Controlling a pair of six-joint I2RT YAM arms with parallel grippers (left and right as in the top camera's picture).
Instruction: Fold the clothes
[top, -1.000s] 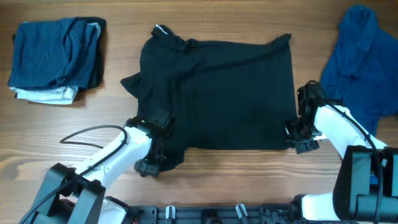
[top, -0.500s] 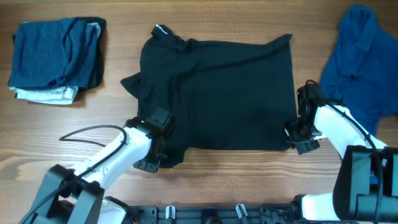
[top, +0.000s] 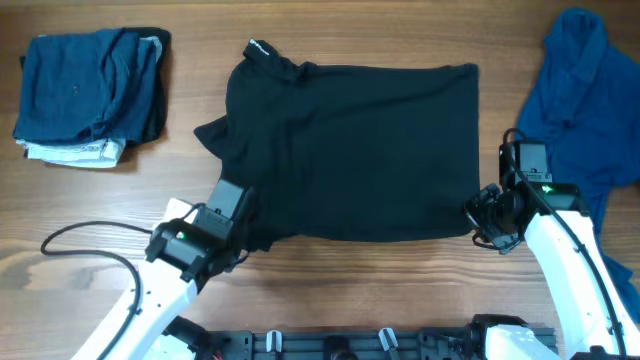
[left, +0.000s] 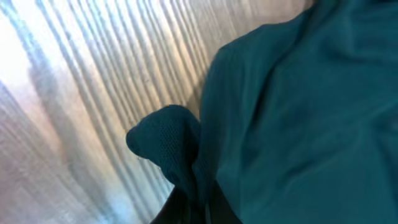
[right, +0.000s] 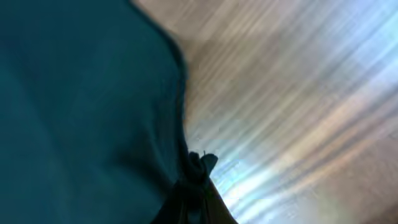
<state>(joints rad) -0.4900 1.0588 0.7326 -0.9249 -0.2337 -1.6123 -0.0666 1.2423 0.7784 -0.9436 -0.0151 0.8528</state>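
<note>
Navy pile (top: 85, 95): far up-left of my left hand (top: 243, 250), on the counter (top: 400, 290).
Left hand: I see it pinching the black shirt (top: 360, 150) by its near-left corner.
Right hand (top: 482, 222): pinching the shirt's near-right corner.
Royal-blue garment (top: 580, 100): just beyond my right hand.

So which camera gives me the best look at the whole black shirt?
Overhead: it shows the whole black shirt spread on the table, with its near corners at the left gripper and right gripper. Each wrist view shows only a bunched corner, tinted teal and blurred.
</note>
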